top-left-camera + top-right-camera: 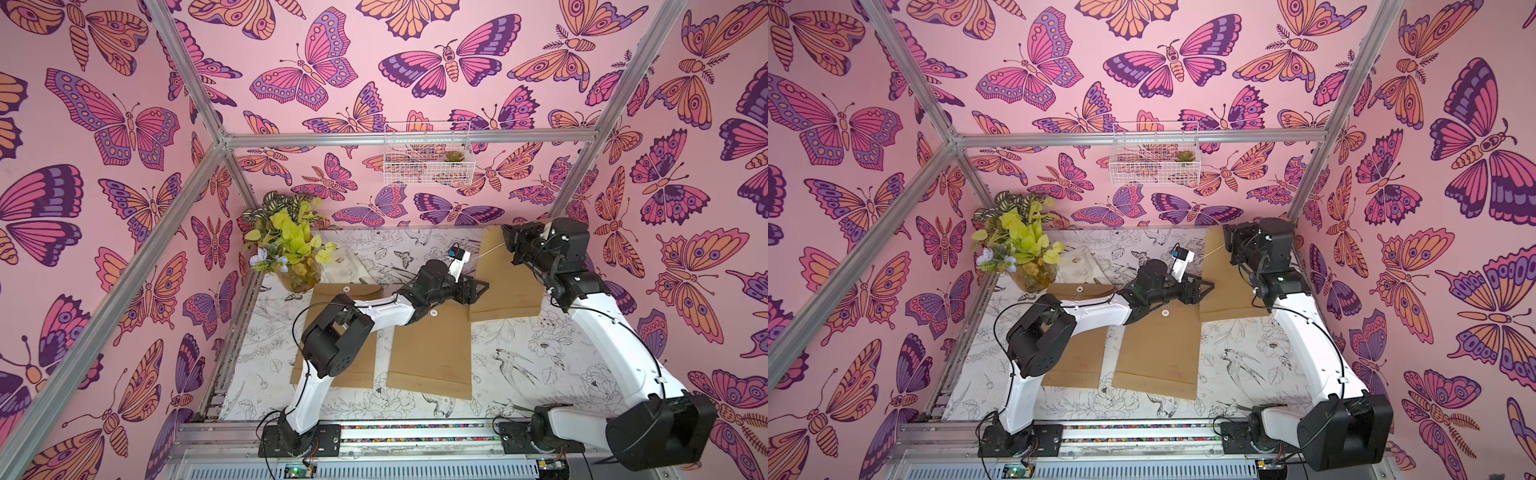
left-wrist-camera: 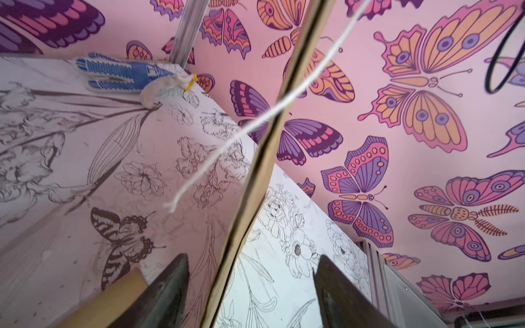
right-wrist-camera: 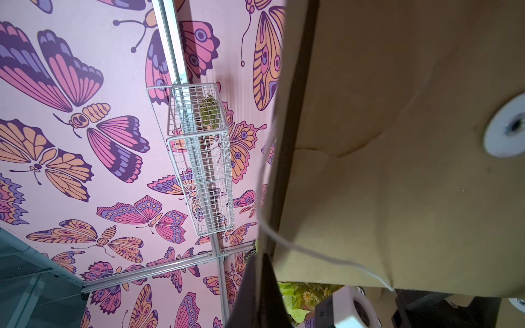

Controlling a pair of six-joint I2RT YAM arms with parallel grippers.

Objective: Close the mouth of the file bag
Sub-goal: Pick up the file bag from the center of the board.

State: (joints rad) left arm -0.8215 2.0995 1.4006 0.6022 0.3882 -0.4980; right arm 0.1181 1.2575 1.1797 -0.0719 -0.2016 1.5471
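between the parted, empty jaws of the left gripper (image 2: 251, 261) the lifted flap (image 2: 264, 159) of the file bag (image 1: 509, 291) runs edge-on, its long line leading straight away from the fingers, with the loose string (image 2: 227, 142) crossing it. beyond, a blue glove lies on the flower-printed table (image 1: 519, 374). farthest is the butterfly wall.

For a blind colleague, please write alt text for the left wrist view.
The thin brown edge of a file bag runs between the open fingers of the left gripper, and a white string crosses it. Behind lie a flower-printed table, a blue glove and a butterfly wall.
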